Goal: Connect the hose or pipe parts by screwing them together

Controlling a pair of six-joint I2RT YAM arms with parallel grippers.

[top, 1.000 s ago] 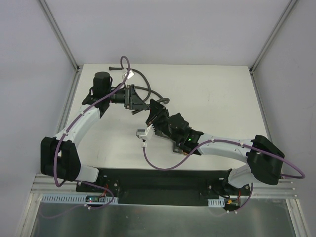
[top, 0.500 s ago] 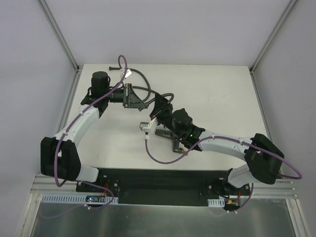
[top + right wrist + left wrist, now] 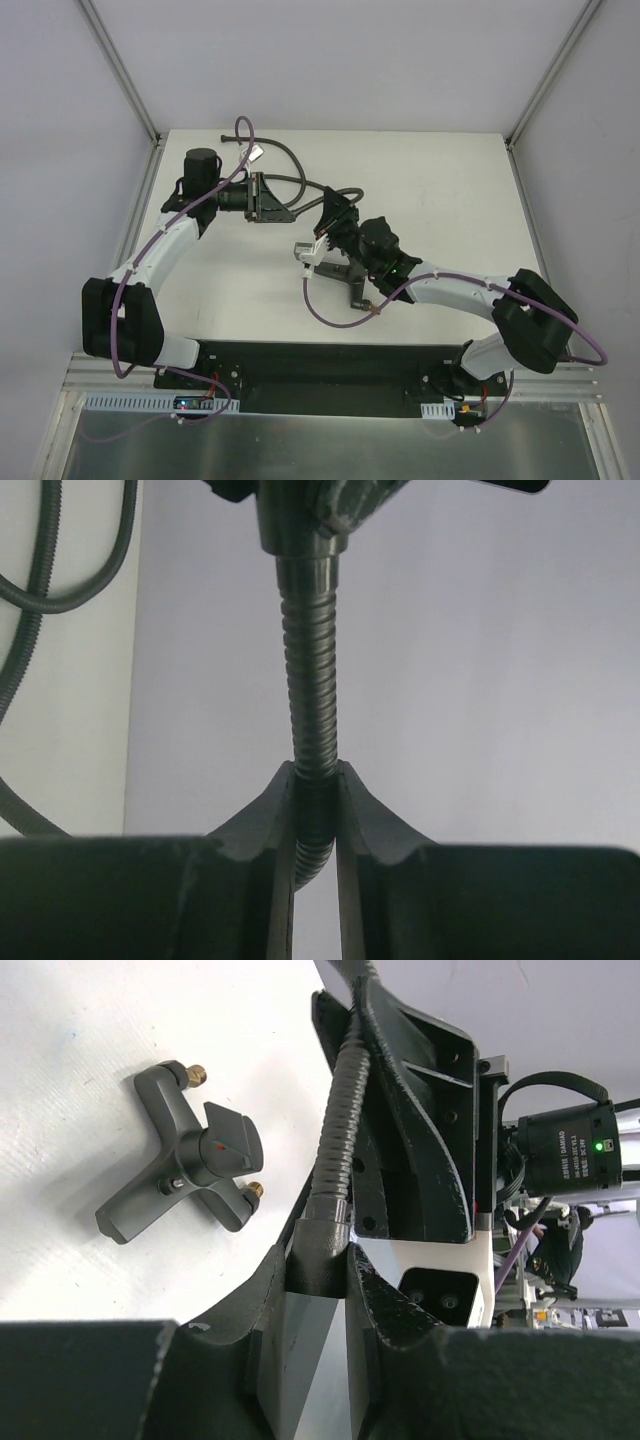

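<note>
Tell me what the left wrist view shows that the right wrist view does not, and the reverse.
Only the left wrist view: the fitting lying free on the table, brass ends bare. Only the right wrist view: a slack loop of hose at the left. Both: the ribbed hose running between the arms, the left gripper shut on its end collar, the right gripper shut on it farther along.

**Hose ends out of sight**

In the left wrist view, the hose (image 3: 337, 1140) is cut off at 12 o'clock, and its tip is buried between the left gripper (image 3: 318, 1260) fingers. In the right wrist view, its 6 o'clock run is hidden behind the right gripper (image 3: 315, 777). From above, its end is too small to tell.
</note>
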